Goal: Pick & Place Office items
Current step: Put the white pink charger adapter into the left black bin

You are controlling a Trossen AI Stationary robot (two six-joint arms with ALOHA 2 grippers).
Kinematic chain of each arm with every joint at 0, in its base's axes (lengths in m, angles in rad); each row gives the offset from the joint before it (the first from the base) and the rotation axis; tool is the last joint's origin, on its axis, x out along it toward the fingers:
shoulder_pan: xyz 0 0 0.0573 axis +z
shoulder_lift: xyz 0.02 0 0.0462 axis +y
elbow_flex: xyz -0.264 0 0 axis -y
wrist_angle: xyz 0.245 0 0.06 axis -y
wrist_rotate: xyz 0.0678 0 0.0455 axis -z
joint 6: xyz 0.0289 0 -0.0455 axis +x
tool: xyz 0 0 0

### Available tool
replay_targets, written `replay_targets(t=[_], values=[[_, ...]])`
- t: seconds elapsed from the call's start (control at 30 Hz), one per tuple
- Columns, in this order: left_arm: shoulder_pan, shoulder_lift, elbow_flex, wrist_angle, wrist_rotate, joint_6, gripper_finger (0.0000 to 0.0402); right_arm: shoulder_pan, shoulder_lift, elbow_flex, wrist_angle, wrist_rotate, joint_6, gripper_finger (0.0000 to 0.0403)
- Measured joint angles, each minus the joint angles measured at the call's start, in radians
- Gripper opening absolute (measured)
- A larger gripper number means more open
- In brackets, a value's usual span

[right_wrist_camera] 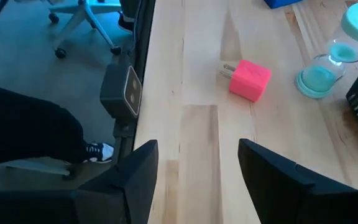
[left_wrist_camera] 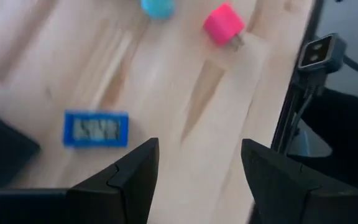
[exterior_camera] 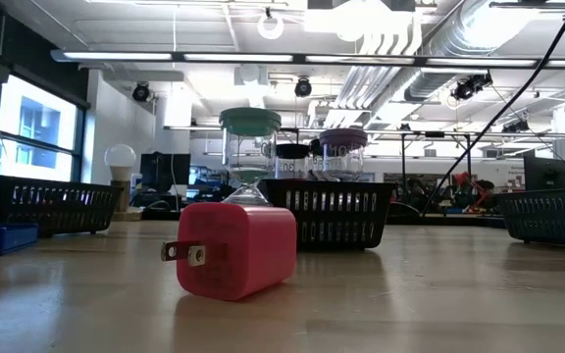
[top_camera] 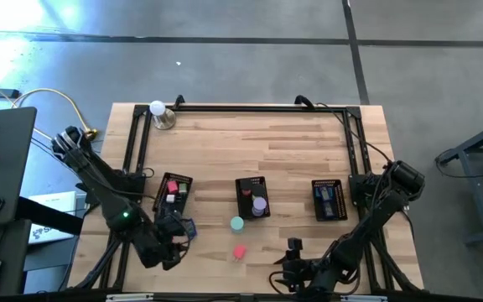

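The left gripper (top_camera: 170, 252) is held low over the near left part of the table (top_camera: 292, 143), its fingers spread apart with nothing between them. A flat blue card (left_wrist_camera: 96, 129) lies on the wood just beyond and to one side of those fingers; in the high view it is seen at the gripper's far right side, just beside the left tray (top_camera: 183, 183). Its long axis runs roughly along the line in which the fingers close, so a grasp across the short side is judged to need about a quarter turn. The left arm is much the nearer one to it.

The right gripper (top_camera: 296, 273) is parked at the near edge, right of centre, likewise parted and empty. The pink plug block (right_wrist_camera: 250, 79) lies ahead of it, to its left and slightly farther, prongs pointing toward the near edge. The teal sand timer (right_wrist_camera: 331, 59) stands upright just beyond the block.

Three black mesh trays are set in a row across the middle. Pink, white and green pieces are held in the left tray, a purple-capped timer (top_camera: 260, 205) and something dark in the middle tray (top_camera: 243, 182), and a blue piece (top_camera: 329, 200) in the right tray (top_camera: 318, 185).
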Motion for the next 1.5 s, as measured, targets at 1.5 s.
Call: replay_targets(t=[1.5], values=[[0.045, 0.246, -0.010, -0.282, 0.352, -0.794, 0.0221, 0.001, 0.000, 0.000, 0.151, -0.006, -0.038, 0.0210]])
